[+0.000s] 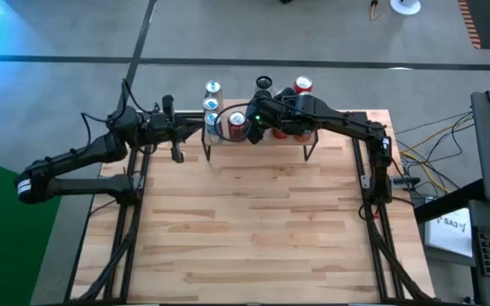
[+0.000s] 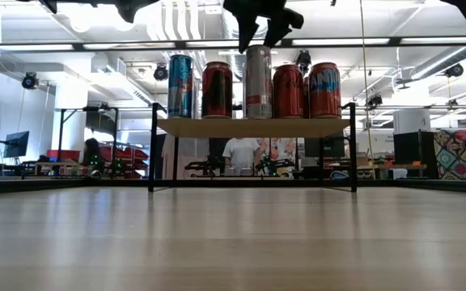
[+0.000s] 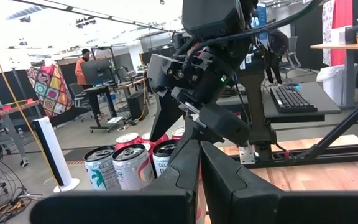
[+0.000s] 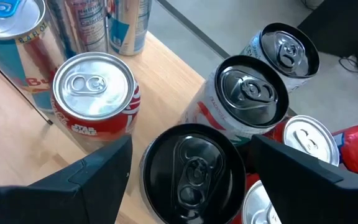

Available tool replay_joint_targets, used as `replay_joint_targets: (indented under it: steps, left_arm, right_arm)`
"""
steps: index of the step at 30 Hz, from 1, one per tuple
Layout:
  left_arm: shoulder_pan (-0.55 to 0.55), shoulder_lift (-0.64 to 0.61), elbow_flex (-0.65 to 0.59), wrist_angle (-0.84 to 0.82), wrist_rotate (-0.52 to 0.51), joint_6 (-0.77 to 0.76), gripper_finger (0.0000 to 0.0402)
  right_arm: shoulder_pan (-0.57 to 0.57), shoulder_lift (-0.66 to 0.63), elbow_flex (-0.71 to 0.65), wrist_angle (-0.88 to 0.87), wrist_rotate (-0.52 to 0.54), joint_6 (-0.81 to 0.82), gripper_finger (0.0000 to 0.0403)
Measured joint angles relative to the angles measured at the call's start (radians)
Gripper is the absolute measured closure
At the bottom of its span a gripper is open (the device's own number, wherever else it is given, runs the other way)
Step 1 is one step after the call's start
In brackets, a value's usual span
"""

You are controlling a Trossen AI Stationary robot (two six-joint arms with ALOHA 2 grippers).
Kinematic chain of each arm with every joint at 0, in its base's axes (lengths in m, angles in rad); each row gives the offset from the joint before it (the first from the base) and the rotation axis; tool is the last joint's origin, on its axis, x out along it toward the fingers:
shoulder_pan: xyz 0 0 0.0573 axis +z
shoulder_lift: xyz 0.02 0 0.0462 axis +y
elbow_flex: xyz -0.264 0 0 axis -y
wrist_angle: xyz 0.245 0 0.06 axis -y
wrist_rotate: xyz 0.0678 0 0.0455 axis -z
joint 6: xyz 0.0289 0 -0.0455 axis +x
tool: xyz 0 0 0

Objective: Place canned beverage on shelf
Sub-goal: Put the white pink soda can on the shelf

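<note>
The right claw [image 4: 188, 158] hangs open directly above a black-topped can [image 4: 194, 168] standing on the shelf [image 2: 253, 127], its two fingers spread to either side of the lid without touching it; in the low view this can [image 2: 258, 82] sits upright in the middle of the row, upper centre of the frame. Around it on the plank stand a red can [image 4: 95, 106], a blue-topped can [image 4: 8, 18] and several more. The left claw [image 3: 199, 180] waits with fingers closed at the shelf's left end, upper left of the surface [image 1: 253, 229].
</note>
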Motion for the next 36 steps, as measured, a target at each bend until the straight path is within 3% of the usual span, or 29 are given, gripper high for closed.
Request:
replay_joint_targets:
  steps: [12,23,31,36]
  left_arm:
    - [0.000,0.000,0.000,0.000,0.000,-0.008,0.0402]
    - [-0.036,0.025,-0.004,0.024,0.000,-0.052,0.0402]
    - [-0.102,0.124,-0.004,0.128,0.000,-0.054,0.0402]
    - [-0.114,0.202,-0.004,0.207,-0.001,-0.057,0.0402]
  right_arm:
    - [0.000,-0.012,0.000,0.102,-0.001,-0.070,0.0087]
    - [0.032,-0.045,0.021,0.203,-0.002,-0.260,0.0093]
    - [0.083,-0.137,-0.056,0.203,-0.003,-0.357,0.0141]
    - [0.086,-0.269,-0.246,0.269,-0.008,-0.364,0.0189]
